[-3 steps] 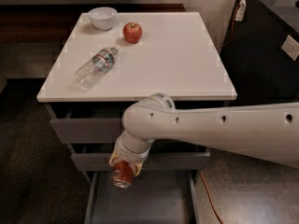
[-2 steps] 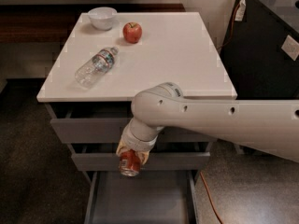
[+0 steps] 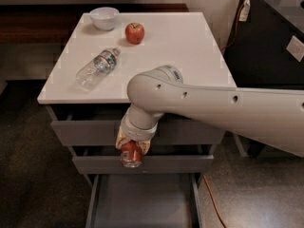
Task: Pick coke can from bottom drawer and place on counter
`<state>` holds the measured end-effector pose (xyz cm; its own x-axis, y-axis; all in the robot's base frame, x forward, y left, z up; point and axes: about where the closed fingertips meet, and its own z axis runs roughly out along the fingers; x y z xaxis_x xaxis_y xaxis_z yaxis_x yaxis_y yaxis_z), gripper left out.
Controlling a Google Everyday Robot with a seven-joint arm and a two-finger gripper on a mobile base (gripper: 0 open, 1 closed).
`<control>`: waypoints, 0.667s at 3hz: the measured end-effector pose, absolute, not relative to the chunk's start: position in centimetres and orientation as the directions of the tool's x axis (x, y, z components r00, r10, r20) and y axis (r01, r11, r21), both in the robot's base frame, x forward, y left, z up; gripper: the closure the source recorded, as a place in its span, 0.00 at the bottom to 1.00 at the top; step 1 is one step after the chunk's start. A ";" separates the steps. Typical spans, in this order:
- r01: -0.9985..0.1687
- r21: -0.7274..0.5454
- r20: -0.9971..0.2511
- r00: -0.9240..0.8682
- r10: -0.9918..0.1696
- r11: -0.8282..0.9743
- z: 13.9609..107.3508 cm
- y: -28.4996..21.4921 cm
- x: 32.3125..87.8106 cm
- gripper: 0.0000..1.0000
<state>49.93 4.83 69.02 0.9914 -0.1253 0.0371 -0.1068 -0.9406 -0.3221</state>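
My gripper (image 3: 131, 152) is shut on the coke can (image 3: 131, 155), a dark red can with a silver end, and holds it in front of the middle drawer, above the open bottom drawer (image 3: 142, 204). The drawer's dark grey interior shows nothing inside. The white counter (image 3: 166, 56) lies above and behind the can. My arm reaches in from the right across the counter's front edge.
On the counter stand a white bowl (image 3: 104, 17) at the back left, a red apple (image 3: 135, 33) beside it, and a clear water bottle (image 3: 97, 68) lying on its side at the left. A black cabinet (image 3: 273, 37) stands to the right; an orange cable (image 3: 213, 201) runs along the floor.
My gripper has risen with the coke can, from just above the bottom drawer to the level of the middle drawer front, and the arm's elbow has moved up over the counter edge.
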 end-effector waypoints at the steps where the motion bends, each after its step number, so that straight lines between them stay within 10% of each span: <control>1: -0.075 -0.296 0.042 0.995 -0.091 -0.952 71.2 5.2 49.8 1.00; 2: 0.006 -0.305 0.040 0.999 -0.006 -0.952 75.9 6.4 47.3 1.00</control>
<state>47.29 6.43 75.85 0.9992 -0.0062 0.0400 0.0063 -0.9523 -0.3051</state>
